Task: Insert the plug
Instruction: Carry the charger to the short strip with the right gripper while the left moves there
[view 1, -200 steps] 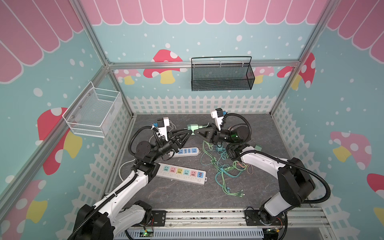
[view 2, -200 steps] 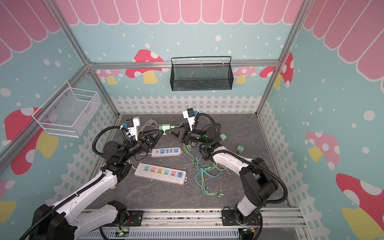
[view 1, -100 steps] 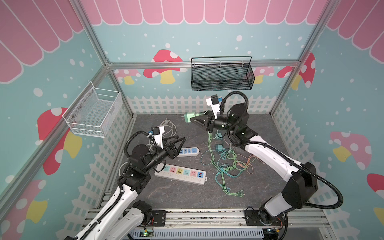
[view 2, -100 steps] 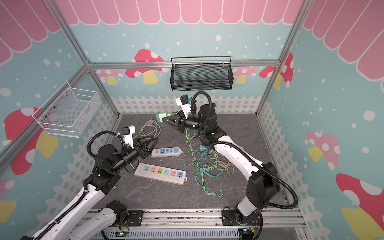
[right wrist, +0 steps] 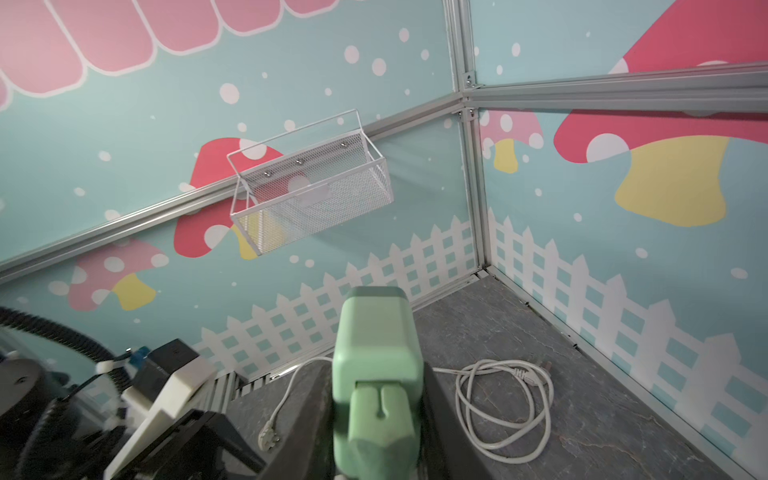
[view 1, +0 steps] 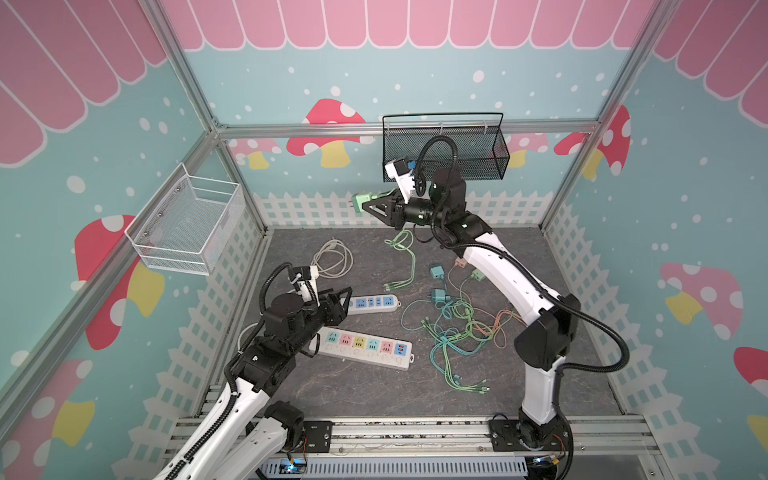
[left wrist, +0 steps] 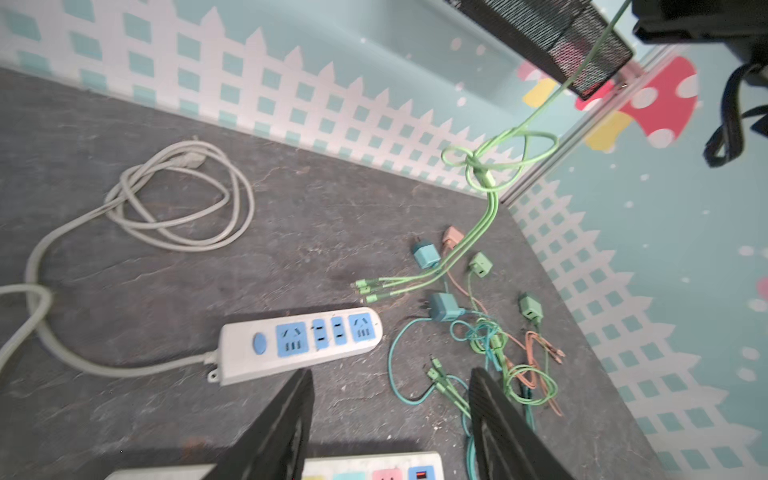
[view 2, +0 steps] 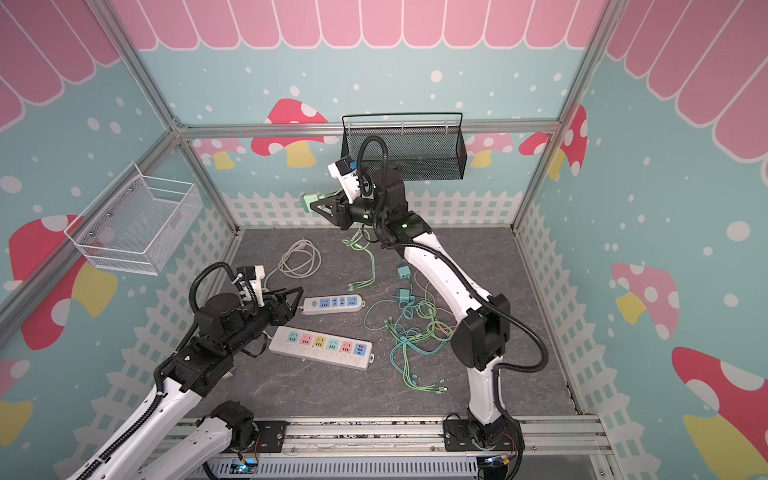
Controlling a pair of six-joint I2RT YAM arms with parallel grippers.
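Note:
A mint-green plug (view 1: 358,203) (view 2: 308,202) (right wrist: 376,353) is held high in the air near the back wall, my right gripper (view 1: 366,206) (view 2: 316,205) (right wrist: 376,415) shut on it. Its green cable (view 1: 410,257) (left wrist: 486,216) hangs down to the floor. My left gripper (view 1: 343,296) (view 2: 293,296) (left wrist: 390,374) stands open and empty, well above the floor between the two power strips. The small strip with blue sockets (view 1: 372,302) (view 2: 332,303) (left wrist: 299,343) lies just beyond its fingertips. The long strip with coloured sockets (view 1: 365,348) (view 2: 322,347) (left wrist: 374,467) lies under it.
A tangle of green, teal and orange cables (view 1: 457,328) with loose chargers (view 1: 436,272) lies right of the strips. A coiled grey cord (view 1: 332,257) (right wrist: 505,407) rests at the back left. A black basket (view 1: 444,151) and a white basket (view 1: 187,224) hang on the walls.
My left gripper has opened, let go near the plug and dropped back toward the strips. My right gripper has carried the green plug up toward the back wall.

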